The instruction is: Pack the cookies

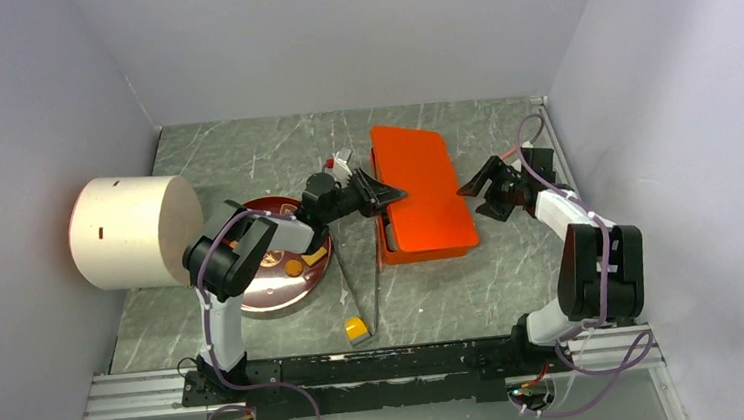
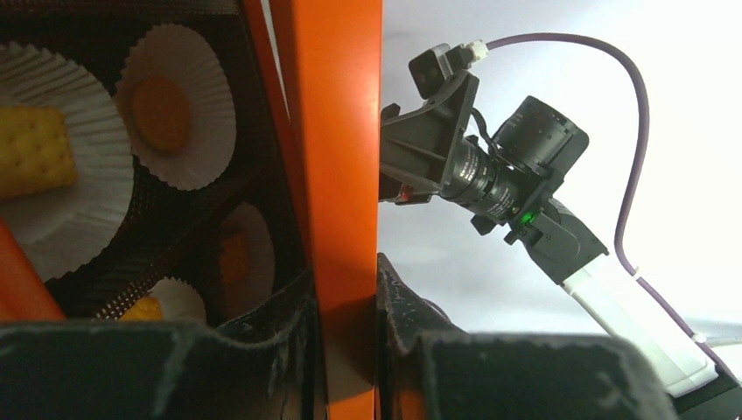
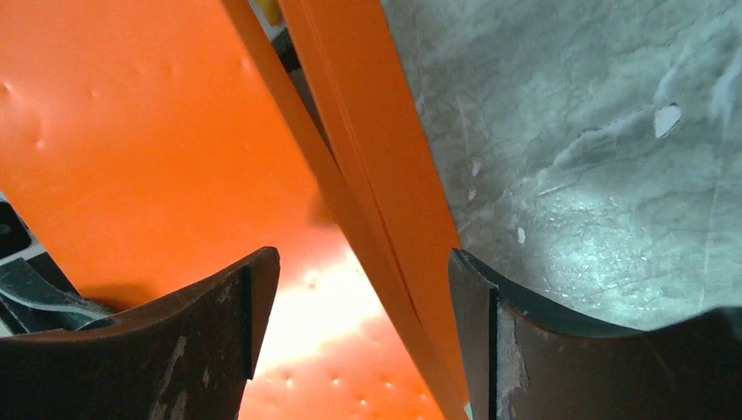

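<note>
Grey marble tbl (image 1: 243,155): orange box (image 1: 416,176); red plate (image 1: 285,303); white cylinder (image 1: 134,229); yellow cube (image 1: 356,328).

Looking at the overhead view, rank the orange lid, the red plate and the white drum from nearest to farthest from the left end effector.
1. Orange lid, clamped in the left end effector.
2. Red plate, near-left of it.
3. White drum, far left.

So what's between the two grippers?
The orange lid, in the top view: the left gripper has its jaws shut on one edge, the right gripper has them open around the other.
</note>
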